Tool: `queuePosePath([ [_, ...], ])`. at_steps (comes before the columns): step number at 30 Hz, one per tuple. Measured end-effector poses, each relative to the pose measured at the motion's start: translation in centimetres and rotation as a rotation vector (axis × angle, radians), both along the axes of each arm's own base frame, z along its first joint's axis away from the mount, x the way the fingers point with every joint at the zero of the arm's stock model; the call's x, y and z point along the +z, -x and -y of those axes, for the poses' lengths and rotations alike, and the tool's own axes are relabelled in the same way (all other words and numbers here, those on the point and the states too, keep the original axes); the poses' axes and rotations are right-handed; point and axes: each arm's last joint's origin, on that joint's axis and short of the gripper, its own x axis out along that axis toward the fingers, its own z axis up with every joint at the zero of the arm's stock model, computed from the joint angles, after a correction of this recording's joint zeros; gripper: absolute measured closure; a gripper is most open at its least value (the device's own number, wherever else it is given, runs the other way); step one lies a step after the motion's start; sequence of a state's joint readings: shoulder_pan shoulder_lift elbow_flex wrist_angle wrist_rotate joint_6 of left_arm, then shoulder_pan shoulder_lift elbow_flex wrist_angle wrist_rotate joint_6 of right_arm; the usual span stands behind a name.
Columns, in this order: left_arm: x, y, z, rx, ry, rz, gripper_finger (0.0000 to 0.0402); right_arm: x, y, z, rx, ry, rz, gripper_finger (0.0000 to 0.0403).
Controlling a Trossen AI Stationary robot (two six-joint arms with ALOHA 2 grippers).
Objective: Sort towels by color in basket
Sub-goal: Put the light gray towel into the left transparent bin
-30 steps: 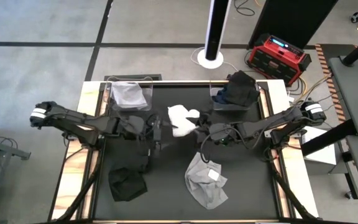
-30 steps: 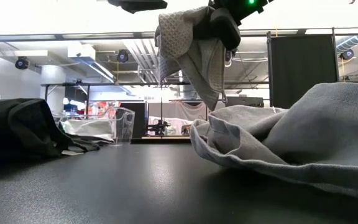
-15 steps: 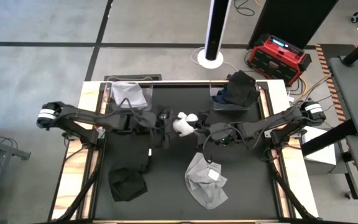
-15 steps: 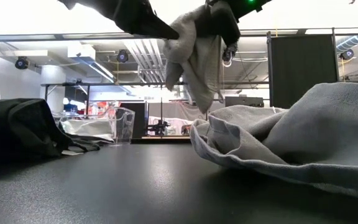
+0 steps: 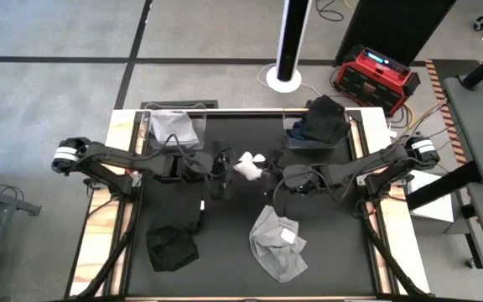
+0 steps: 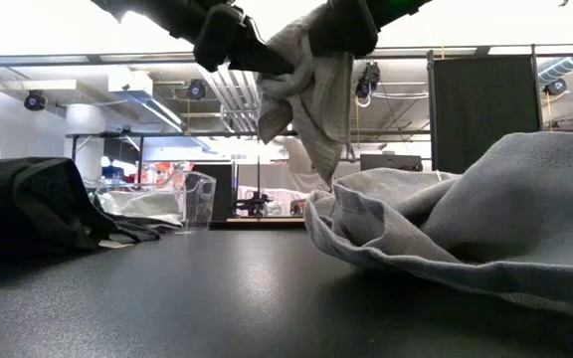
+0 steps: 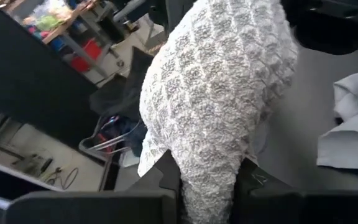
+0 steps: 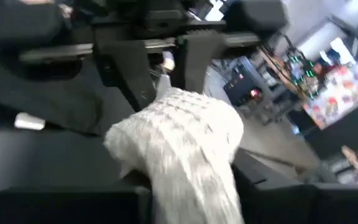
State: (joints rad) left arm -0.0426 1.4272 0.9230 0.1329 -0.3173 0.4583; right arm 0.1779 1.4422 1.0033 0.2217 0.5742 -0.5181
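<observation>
The white waffle-weave towel [image 5: 248,164] hangs above the table [image 5: 233,252] centre, between both grippers. Left gripper [image 5: 225,164]: jaws clamped on the towel. Right gripper [image 5: 268,173]: jaws around the towel's other end; grip state cannot be told. Light grey towel [image 5: 278,245] lies nearer the table's front edge.

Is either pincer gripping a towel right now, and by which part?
Both pincers hold the white towel in the air over the table's middle: left pincer on one edge, right pincer on the opposite end.
</observation>
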Motion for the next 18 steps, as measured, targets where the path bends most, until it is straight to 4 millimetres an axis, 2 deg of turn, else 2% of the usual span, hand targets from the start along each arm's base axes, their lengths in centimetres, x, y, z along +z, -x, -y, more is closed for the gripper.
queuePosePath([
  [6, 0.7, 1.1, -1.2, 0.177, -0.013, 0.000, 0.0362, 0.6, 0.7, 0.3, -0.087, -0.076, 0.028, 0.0274],
  [11, 1.1, 2.9, -3.3, 0.423, 0.047, -0.015, 0.0362, 1.7, 1.9, 0.9, -0.179, -0.189, 0.080, 0.0225],
  [18, 1.2, 5.9, -6.3, 0.673, 0.203, -0.052, 0.0362, 2.3, 3.9, 1.9, -0.264, -0.323, 0.066, 0.0192],
])
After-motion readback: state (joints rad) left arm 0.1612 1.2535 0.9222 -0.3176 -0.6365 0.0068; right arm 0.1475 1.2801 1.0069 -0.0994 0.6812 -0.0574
